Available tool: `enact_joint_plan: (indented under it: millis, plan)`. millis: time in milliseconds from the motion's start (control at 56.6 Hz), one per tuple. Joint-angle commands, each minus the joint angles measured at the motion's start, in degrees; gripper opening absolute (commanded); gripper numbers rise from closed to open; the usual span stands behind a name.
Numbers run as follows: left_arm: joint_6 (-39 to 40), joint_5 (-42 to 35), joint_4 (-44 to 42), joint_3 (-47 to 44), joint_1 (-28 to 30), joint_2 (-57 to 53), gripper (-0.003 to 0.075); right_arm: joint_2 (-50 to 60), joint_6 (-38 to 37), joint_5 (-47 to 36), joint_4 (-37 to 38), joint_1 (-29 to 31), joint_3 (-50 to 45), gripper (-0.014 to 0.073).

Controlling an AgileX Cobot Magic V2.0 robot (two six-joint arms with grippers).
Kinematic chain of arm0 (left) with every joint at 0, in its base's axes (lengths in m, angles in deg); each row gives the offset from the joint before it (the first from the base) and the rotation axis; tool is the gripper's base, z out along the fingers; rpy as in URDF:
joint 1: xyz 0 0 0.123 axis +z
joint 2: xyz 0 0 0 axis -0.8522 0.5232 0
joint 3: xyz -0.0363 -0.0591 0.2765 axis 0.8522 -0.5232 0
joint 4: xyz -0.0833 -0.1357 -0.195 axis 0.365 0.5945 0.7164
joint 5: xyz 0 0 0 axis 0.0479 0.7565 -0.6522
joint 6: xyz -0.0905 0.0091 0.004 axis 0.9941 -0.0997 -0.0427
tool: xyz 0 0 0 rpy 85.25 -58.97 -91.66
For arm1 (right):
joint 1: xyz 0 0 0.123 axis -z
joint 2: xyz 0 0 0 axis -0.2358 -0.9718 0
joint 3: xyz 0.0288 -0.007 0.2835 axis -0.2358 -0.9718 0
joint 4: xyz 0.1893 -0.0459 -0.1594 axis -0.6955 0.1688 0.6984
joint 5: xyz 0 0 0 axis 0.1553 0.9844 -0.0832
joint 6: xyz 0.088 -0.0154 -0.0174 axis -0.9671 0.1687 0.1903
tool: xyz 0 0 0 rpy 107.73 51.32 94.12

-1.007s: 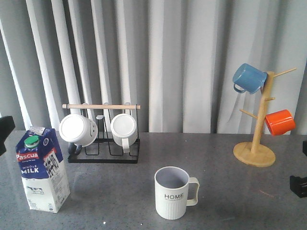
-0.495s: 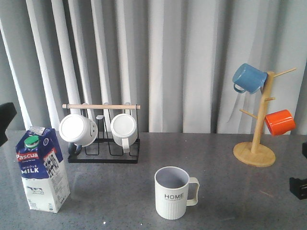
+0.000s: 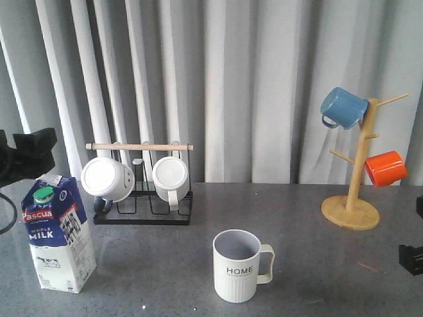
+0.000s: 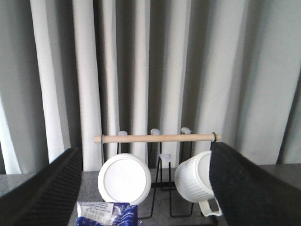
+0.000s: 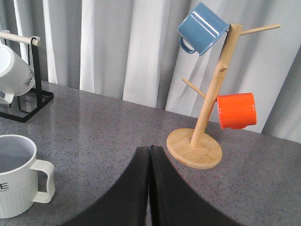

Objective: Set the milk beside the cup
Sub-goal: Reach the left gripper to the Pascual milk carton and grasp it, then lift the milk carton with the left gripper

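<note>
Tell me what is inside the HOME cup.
Nothing shows inside the cup: the front view reveals only its grey-lilac inner wall, and the right wrist view a bare upper interior. The bottom is hidden by the rim in both views, so I cannot confirm it is empty.

Upright milk (image 3: 57,234) stands well left of the "HOME" cup (image 3: 239,265).

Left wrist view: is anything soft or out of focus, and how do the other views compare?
Left wrist view: the fingers are dark blurred masses, the milk top soft, the rack behind sharper. Right wrist view: fingers blurred, mug tree crisp. Front view: evenly lit, sharp, "HOME" on the cup legible.
</note>
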Motion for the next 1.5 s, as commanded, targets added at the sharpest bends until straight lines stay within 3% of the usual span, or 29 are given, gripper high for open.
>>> enact_joint_plan:
  millis: [0,866,990,1326,1485]
  plan:
    - [-0.2,-0.8,0.5,4.9,1.1,2.6,0.0533,0.6,0.1,-4.2,-0.1,0.2,1.7,-0.0008]
    - [0.1,3.7,0.5,6.1,2.6,15.7,0.0522,0.6,0.1,-4.2,-0.1,0.2,1.7,-0.0008]
    - [0.1,4.2,0.5,6.1,2.6,16.8,0.0464,0.6,0.1,-4.2,-0.1,0.2,1.7,-0.0008]
    - [0.1,3.2,0.5,6.1,2.6,16.9,0.0191,0.6,0.1,-4.2,-0.1,0.2,1.7,-0.0008]
    - [0.1,3.2,0.5,6.1,2.6,16.9,0.0123,0.6,0.1,-4.2,-0.1,0.2,1.7,-0.0008]
